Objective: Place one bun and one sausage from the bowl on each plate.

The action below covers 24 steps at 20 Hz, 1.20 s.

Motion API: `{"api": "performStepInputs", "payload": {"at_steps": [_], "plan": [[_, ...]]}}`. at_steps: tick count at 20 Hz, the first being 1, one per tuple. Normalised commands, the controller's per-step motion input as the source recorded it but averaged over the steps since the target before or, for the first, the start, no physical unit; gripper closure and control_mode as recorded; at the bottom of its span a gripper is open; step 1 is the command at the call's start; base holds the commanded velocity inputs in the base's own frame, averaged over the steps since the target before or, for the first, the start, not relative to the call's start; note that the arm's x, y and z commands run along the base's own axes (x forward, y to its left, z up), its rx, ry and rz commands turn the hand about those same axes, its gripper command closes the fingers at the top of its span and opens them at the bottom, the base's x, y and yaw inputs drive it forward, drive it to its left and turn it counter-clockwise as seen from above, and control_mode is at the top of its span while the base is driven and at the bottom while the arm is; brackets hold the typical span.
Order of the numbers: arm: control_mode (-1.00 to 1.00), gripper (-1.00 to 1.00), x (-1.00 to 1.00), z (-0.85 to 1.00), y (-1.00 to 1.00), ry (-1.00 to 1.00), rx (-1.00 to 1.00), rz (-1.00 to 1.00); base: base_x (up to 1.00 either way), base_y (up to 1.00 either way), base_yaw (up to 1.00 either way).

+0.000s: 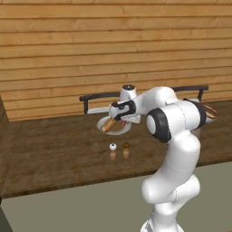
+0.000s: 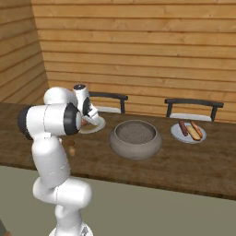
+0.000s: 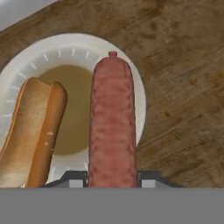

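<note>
My gripper (image 3: 111,178) is shut on the sausage (image 3: 113,127), a reddish-brown cylinder held lengthwise just above the right half of the white plate (image 3: 74,43) with the olive-brown centre. A tan bun (image 3: 33,131) lies on that plate's left side, beside the sausage. In the left base view the hand (image 1: 118,117) hovers over this plate (image 1: 118,132). The grey-brown bowl (image 2: 120,127) stands mid-counter. The second plate (image 2: 175,133), right of the bowl, carries a sausage (image 2: 183,127) and a bun (image 2: 193,131).
Two small shakers, one white (image 1: 113,147) and one brown (image 1: 126,145), stand on the wooden counter in front of the near plate. Dark chair backs (image 2: 193,102) rise behind the counter, with a plank wall beyond.
</note>
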Motion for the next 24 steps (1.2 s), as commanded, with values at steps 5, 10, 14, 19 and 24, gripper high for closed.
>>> {"api": "performStepInputs", "payload": {"at_steps": [5, 10, 14, 19, 24], "plan": [[-1.0, -1.0, 0.32, -0.29, 0.04, 0.07, -0.01, 0.01, 0.0, 0.0, 0.0], [-1.0, -1.0, 0.29, -0.26, 0.0, 0.07, 0.0, 0.01, 0.0, 0.0, 0.0], [-1.0, -1.0, 0.29, -0.26, 0.0, 0.02, 0.0, 0.01, 0.0, 0.0, 0.0], [-1.0, -1.0, 0.11, -0.13, 0.0, 0.0, 0.0, 0.0, 0.0, 0.0, 0.0], [-1.0, -1.0, -0.17, 0.72, 0.0, 0.0, 0.0, 0.06, 0.0, 0.0, 0.0]]}}
